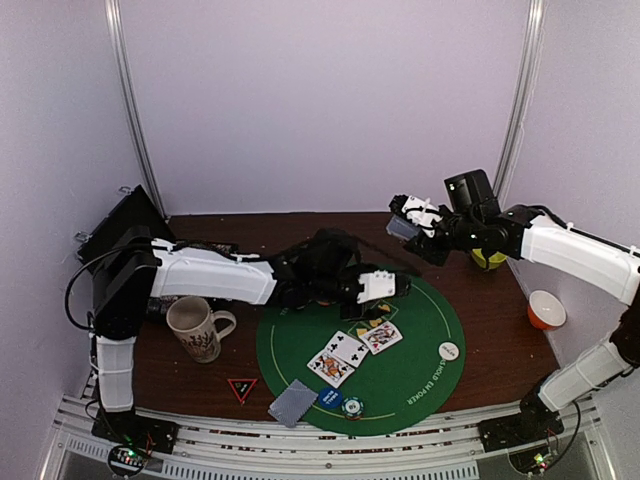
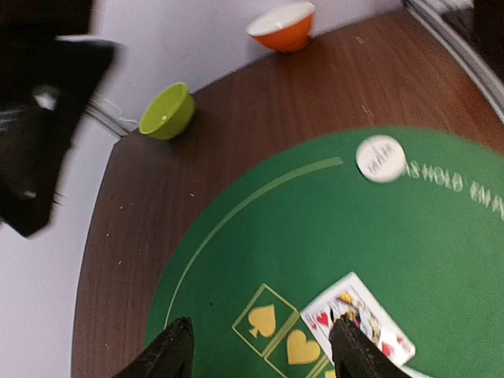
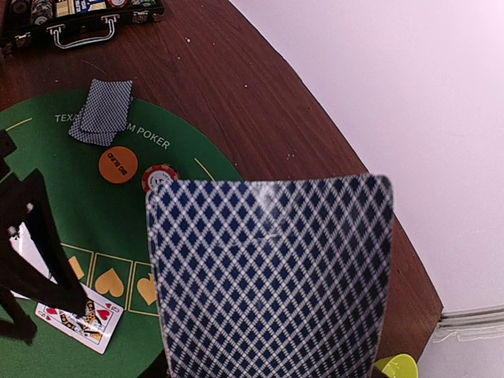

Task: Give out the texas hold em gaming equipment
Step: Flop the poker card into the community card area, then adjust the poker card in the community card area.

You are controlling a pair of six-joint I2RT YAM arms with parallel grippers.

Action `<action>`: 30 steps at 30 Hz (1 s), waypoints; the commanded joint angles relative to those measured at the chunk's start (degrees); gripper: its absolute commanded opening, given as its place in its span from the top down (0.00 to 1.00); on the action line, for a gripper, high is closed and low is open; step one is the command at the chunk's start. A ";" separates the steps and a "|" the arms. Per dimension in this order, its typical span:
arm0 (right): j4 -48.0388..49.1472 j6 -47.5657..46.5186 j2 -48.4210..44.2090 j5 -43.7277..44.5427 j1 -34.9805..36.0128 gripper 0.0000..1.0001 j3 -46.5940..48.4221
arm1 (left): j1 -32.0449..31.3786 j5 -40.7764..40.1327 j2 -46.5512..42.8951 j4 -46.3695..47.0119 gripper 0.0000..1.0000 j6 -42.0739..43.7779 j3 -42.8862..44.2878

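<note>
Two tools over brown worktop (image 1: 500, 300), green mat (image 1: 420, 370) centred. Left tool (image 2: 264, 350) fingers apart, low over mat beside face-up cards (image 1: 352, 352). Right tool (image 1: 403, 226) raised, clamped on blue-backed card (image 3: 272, 276). Orange button (image 3: 118, 164) plain only from right wrist; white button (image 2: 381, 158) on mat.

Top cam sat high at the near edge, looking down & fwd over the whole table (image 1: 165, 372). L wrist cam hung low over the mat (image 2: 331, 236), facing right. R wrist cam sat higher, facing left; a card (image 3: 272, 276) at the lens blocked much. All 3 shared mat & face card (image 1: 381, 336).
</note>
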 commanded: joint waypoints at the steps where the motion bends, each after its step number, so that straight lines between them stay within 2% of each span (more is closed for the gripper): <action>1: -0.73 1.22 -1.39 1.97 -0.79 0.54 0.47 | -0.15 2.76 3.57 -14.11 0.36 -30.70 10.98; 4: -0.78 1.76 -1.19 2.16 -1.55 0.54 0.54 | -0.28 8.00 1.40 -8.98 0.26 -38.63 5.10; 6: -0.72 2.12 -1.00 2.51 -1.88 0.54 0.72 | -0.68 6.61 1.13 -7.34 0.24 -40.97 3.52; 13: -0.92 3.28 0.05 3.43 -3.30 0.54 1.07 | -2.50 -0.60 5.65 -11.88 0.21 -40.72 8.42; 16: -0.71 3.23 -0.04 3.23 -3.85 0.54 0.96 | -2.53 -2.16 8.83 -15.32 0.11 -40.78 11.47; 17: -0.64 3.17 -0.04 3.14 -3.92 0.54 0.96 | -2.53 -2.39 10.13 -16.58 0.03 -40.69 12.75; 18: -0.59 3.16 -0.07 3.13 -4.11 0.54 0.89 | -2.60 -2.06 11.33 -17.90 0.02 -40.15 13.94; 24: -0.52 3.07 -0.08 2.62 -4.42 0.54 0.63 | -3.14 -6.56 17.98 -23.28 0.03 -38.82 20.72; 27: -0.54 2.91 -0.27 2.55 -4.50 0.54 0.52 | -3.14 -7.37 19.93 -24.64 0.10 -38.27 23.14; 30: -0.49 2.81 -0.61 2.54 -4.50 0.54 0.30 | -3.14 -6.15 20.92 -24.93 0.22 -37.58 24.06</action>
